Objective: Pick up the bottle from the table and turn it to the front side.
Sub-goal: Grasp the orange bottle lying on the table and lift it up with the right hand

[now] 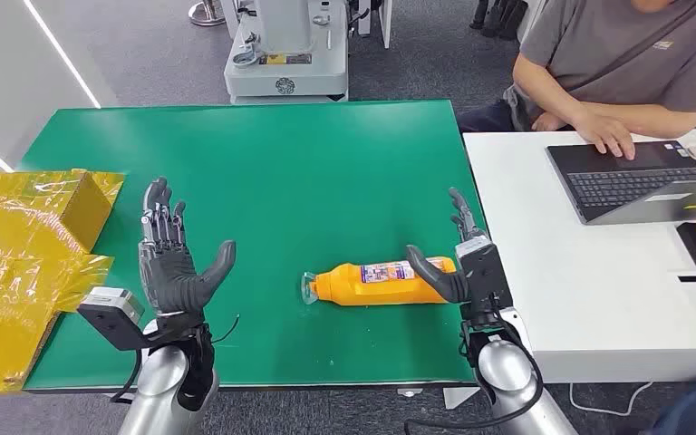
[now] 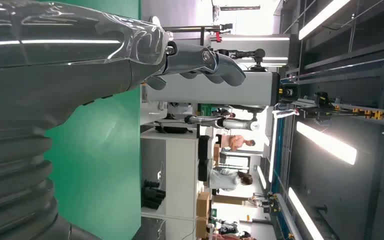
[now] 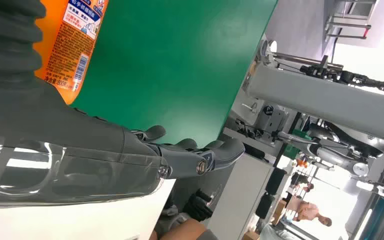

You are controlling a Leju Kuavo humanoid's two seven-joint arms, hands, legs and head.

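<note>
Head view: an orange bottle (image 1: 376, 283) lies on its side on the green table (image 1: 263, 172), in the lower centre-right of the frame, its clear cap end pointing toward frame left and its printed label facing up.

The right hand (image 1: 460, 263) sits above the bottle's base end, lower right of centre. Its thumb lies over the bottle's end and its fingers (image 1: 459, 210) extend upward in the frame, apart from the thumb and not wrapped around the bottle. Whether the palm touches the bottle cannot be told. The right wrist view shows the same fingers (image 3: 200, 155) held straight and close together, with the bottle's label (image 3: 72, 42) just beside the hand's ribbed cover.

The left hand (image 1: 174, 263) is raised at lower left, palm facing inward, fingers spread and thumb held out, holding nothing, well apart from the bottle.

A yellow-wrapped box (image 1: 27, 245) lies at the left edge of the frame. At upper right, a person (image 1: 625, 63) sits at a white table (image 1: 589, 290) with one hand on a laptop (image 1: 634, 181).
</note>
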